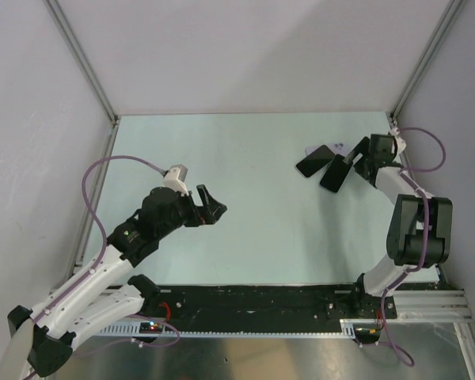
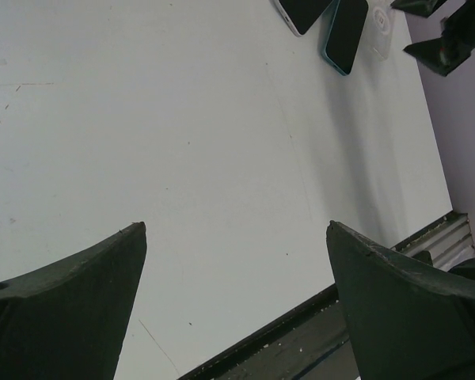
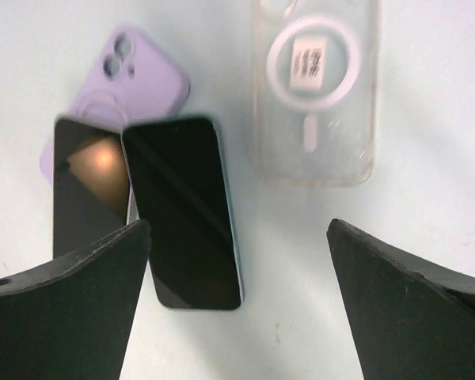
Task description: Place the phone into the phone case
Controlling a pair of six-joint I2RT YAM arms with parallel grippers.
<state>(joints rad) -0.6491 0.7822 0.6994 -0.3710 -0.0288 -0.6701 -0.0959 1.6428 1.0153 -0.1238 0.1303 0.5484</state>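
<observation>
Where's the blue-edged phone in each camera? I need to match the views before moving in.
Top external: blue-edged phone in the upper right of the picture, lying at a slant.
Left wrist: at the top edge, right of centre, partly cut off.
Right wrist: left of centre, screen up.
Shared landmark: the second phone, right beside it in all three views.

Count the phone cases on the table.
2: a lilac case partly under one phone, and a clear case lying flat, apart from the rest.
</observation>
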